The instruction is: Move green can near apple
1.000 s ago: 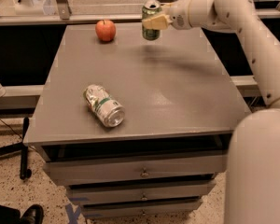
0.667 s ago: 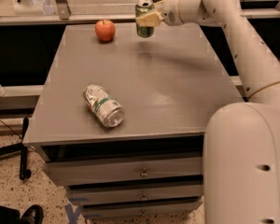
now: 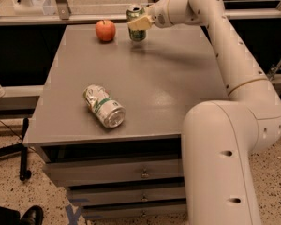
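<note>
1. First, the arm (image 3: 225,163): its broad white lower link fills the lower right, in front of the table's right front corner
2. Under the grey top of the table (image 3: 178,102) are stacked drawers (image 3: 131,172) with small metal pulls
3. On the front left of the tabletop a silver can (image 3: 104,106) with a green band lies on its side, one end turned toward the front right; it is well apart from the other items
4. Further back, the arm rises on the right, bends at an elbow and reaches leftward over the far part of the table
5. At the far edge the gripper (image 3: 139,23) is clamped on the green can (image 3: 137,34); tan fingers (image 3: 142,22) press its mid-body from both sides
6. The green can is upright, silver top above the fingers, base below them; whether the base touches the tabletop cannot be told
7. The apple (image 3: 105,30) rests on the tabletop just left of the green can, near it with a clear gap between, stem up
</note>
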`<state>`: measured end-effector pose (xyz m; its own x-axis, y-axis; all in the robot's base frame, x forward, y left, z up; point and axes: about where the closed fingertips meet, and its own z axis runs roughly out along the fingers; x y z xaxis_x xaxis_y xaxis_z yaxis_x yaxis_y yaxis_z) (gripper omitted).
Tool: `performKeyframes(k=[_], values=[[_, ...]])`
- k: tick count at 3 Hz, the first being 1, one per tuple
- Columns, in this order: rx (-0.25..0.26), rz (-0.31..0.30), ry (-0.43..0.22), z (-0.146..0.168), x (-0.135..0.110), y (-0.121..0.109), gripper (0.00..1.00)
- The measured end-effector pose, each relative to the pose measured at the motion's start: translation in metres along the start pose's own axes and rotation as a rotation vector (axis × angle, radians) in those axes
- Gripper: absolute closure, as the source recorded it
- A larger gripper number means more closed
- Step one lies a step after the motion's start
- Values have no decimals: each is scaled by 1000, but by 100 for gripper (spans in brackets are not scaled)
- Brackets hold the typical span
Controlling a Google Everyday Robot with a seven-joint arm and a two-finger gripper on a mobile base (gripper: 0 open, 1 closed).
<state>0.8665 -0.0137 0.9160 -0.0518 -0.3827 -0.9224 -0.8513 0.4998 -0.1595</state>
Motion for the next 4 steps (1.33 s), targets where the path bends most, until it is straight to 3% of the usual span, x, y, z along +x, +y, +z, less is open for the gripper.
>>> performKeyframes(k=[2, 3, 4], values=[[-58, 17, -2, 27, 0, 14, 100], [-81, 30, -7, 37, -3, 21, 84], [-108, 47, -9, 47, -4, 29, 60]])
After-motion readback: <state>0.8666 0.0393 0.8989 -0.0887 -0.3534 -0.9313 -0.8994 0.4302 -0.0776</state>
